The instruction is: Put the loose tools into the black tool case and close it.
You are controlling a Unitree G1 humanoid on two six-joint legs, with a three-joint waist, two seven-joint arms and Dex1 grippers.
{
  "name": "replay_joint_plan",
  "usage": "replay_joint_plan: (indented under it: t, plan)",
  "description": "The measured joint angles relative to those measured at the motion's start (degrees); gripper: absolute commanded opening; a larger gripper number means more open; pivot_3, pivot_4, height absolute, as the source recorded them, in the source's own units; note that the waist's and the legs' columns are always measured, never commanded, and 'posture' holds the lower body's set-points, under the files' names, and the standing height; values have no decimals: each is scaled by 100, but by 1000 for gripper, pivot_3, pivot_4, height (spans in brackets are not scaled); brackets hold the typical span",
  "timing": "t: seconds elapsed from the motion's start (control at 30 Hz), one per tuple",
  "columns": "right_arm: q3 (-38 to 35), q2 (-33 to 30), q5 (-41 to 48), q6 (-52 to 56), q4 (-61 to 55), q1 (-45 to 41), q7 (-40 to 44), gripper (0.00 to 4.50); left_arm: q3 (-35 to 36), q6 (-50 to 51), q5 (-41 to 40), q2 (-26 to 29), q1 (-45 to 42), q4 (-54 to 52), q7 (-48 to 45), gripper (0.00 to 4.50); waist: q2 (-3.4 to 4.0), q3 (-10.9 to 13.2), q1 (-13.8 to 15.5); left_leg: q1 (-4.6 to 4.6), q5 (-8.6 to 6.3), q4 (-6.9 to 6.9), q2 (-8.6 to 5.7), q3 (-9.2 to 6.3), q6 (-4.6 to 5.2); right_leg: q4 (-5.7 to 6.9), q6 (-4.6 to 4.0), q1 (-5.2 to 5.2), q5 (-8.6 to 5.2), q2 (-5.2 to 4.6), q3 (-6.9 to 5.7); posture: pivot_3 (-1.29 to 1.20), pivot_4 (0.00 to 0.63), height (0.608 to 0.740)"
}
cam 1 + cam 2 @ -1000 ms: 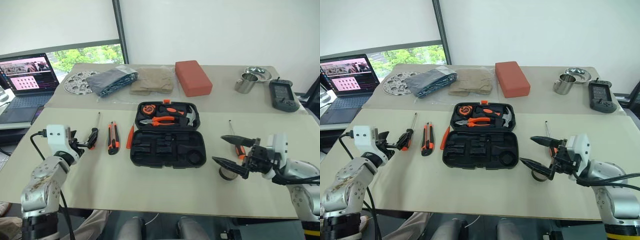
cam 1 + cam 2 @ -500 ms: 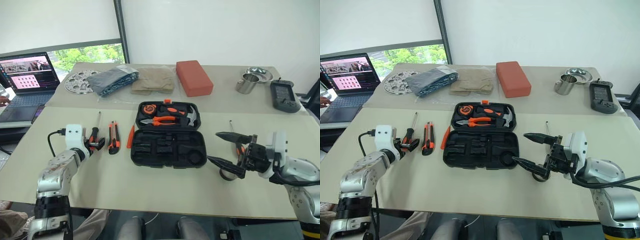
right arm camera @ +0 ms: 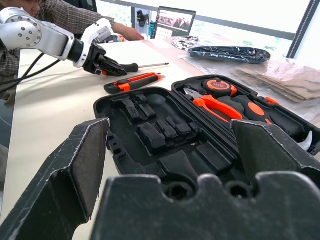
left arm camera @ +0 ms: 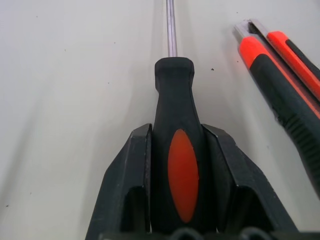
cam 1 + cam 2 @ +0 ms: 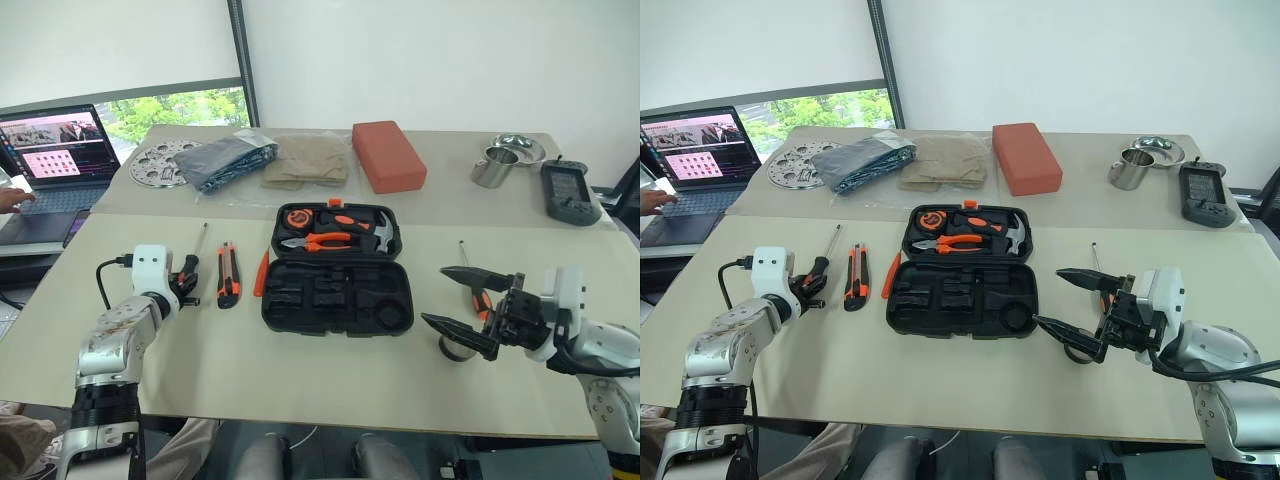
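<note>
L gripper [image 4: 175,180] is clamped on the handle of the left screwdriver [image 5: 190,268], fingers [image 4: 131,175] pressed on both sides, tool lying flat on the surface [image 5: 300,370] w/ shaft pointing away from the robot. R gripper [image 5: 462,304] hangs w/ fingers wide apart, nothing in it, well above the dark tape roll [image 5: 458,347] and next to the second screwdriver [image 5: 474,287].

Black tool case [image 5: 335,268] sits open mid-surface, lid half already carrying the pliers [image 5: 318,241] and hammer [image 5: 378,229], near half w/ empty slots. Utility knife [image 5: 228,276] lies just beside the held screwdriver; thin orange tool [image 5: 260,273] between knife and case.

Risks, as I judge them:
- Grip is on the rear of the handle, so on lift the long shaft may droop or pivot, and tip could drag on the surface.
- Knife is close by; a sideways swing toward the case could knock it or the thin tool.
- Slots are moulded, so a misaligned screwdriver would sit proud and the lid wouldn't shut.
- R gripper near the case edge; both arms moving in together could clash.

Vs. a sec ago: L gripper was open and short of the handle, now it's forward and closed on it. R gripper about the same, still open. Tools and case unmoved.
</note>
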Motion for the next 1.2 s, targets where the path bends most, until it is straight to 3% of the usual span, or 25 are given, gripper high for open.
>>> replay_joint_plan:
  t: [0.17,0.3,0.4,0.5,0.67,0.93,1.2]
  plan:
    - [-261,0,64,1,21,159,-63,4500,-4,-988,-12,141,-326,-17,-676,1003,-3,1,52,-6,1,1,-2,-1,-1,-3,-1,-1,1,-1,-3,0,150,740]
    - [-503,-1,137,2,55,285,-87,4500,-297,-1723,-102,578,-843,-122,-1949,1003,2,-2,103,-5,1,-2,-8,5,-1,-7,-1,-1,0,-1,0,0,150,740]
    - [-617,-7,163,36,115,417,-84,4500,-922,-2558,-48,834,-1130,55,-3373,1003,6,-4,120,-3,1,-4,-10,14,-1,-10,-1,-1,0,1,-1,0,150,740]
    - [-677,-28,169,44,124,459,-78,4500,-1634,-3503,299,843,-1707,918,-4467,1003,5,-3,124,-4,2,3,-14,31,0,-10,-1,0,0,10,-2,0,150,740]
    - [-908,-41,194,45,114,637,-136,4500,-2149,-4754,660,288,-2833,2815,-5467,1003,0,0,112,-18,2,11,-22,38,1,-10,1,-5,-1,17,-7,0,150,740]
    - [-1089,46,206,21,48,972,-193,4500,-2790,-6279,1597,-67,-3977,4927,-6301,1003,-5,3,103,-25,1,8,-24,31,3,-12,3,-6,-2,27,1,0,150,740]
    - [-1139,193,205,-106,-8,1193,-220,4500,-2845,-6496,2006,-335,-4484,5769,-6375,1003,-19,12,95,-27,1,12,-27,23,3,-7,20,-6,-12,29,2,0,150,740]
